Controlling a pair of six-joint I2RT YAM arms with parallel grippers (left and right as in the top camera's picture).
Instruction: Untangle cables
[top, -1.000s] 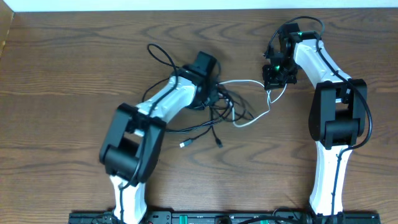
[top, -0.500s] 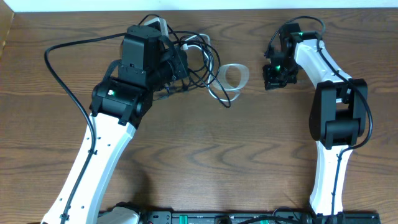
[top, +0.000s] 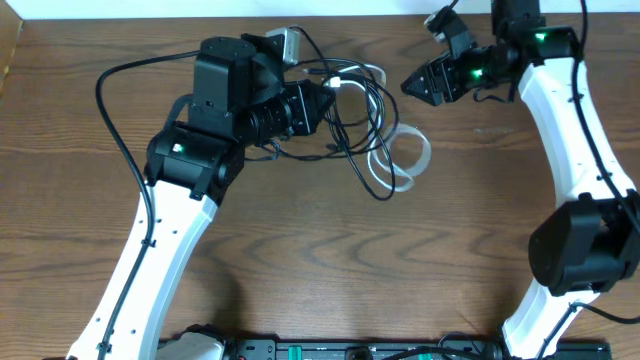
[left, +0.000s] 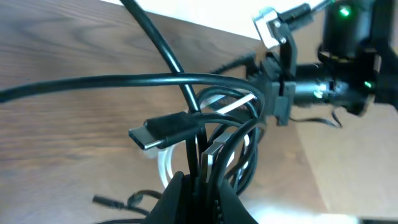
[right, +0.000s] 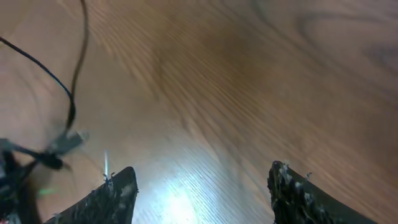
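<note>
My left gripper (top: 318, 104) is raised over the far middle of the table, shut on a bundle of the cables. The thin black cable (top: 378, 105) fans out in loops to its right, and the white cable (top: 424, 150) hangs in a loop lower right. In the left wrist view the fingers (left: 186, 199) pinch several strands, with a black plug (left: 165, 132) and a silvery plug (left: 214, 152) sticking out just above them. My right gripper (top: 412, 85) hovers to the right of the bundle, open, apart from it. Only bare wood shows between its fingertips (right: 202, 186).
The wooden table's far edge (top: 380, 17) runs just behind both grippers. The left arm's own thick black cord (top: 110, 90) arcs out to the left. A thin dark wire (right: 78, 62) crosses the left side of the right wrist view.
My right gripper has opened and swung up toward the far edge. The left gripper stays shut on the bundle, whose loops now hang a little further right.
</note>
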